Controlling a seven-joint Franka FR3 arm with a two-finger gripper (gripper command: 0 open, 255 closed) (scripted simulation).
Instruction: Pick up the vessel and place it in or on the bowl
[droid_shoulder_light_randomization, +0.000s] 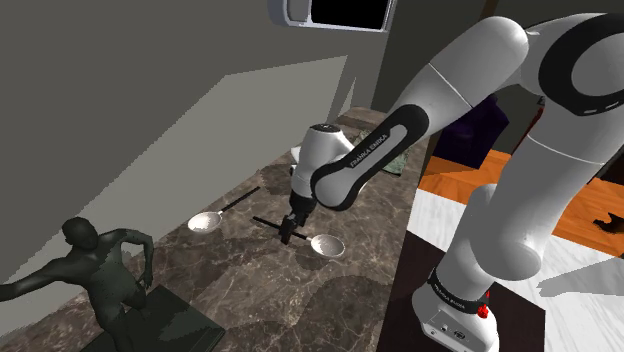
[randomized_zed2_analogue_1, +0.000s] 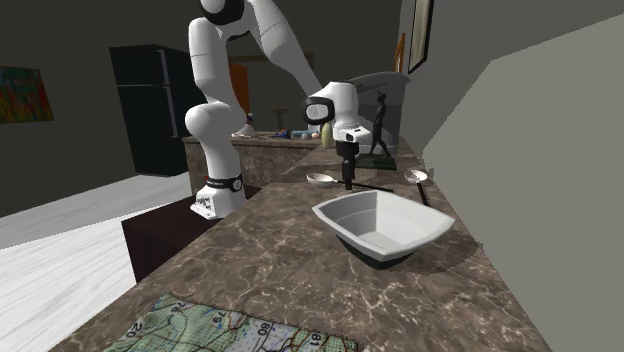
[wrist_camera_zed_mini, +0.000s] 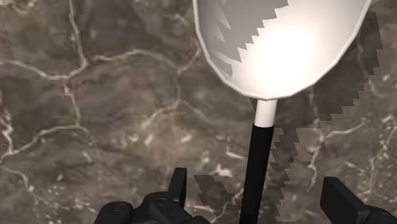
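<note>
Fingers (wrist_camera_zed_mini: 180, 186) of our gripper (wrist_camera_zed_mini: 256, 178) stand apart, straddling without touching the black handle (wrist_camera_zed_mini: 259, 146) of the white ladle-like vessel (wrist_camera_zed_mini: 280, 44), whose long axis runs straight ahead of us along the dark marbled desk (wrist_camera_zed_mini: 95, 114), with the white bowl (randomized_zed2_analogue_1: 400, 236) well apart beside a grey wall (randomized_zed2_analogue_1: 540, 110).

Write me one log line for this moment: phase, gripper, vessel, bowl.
phase: pre-grasp | gripper: open, astride ladle handle, no contact | vessel: ladle lying on counter | bowl: empty
</note>
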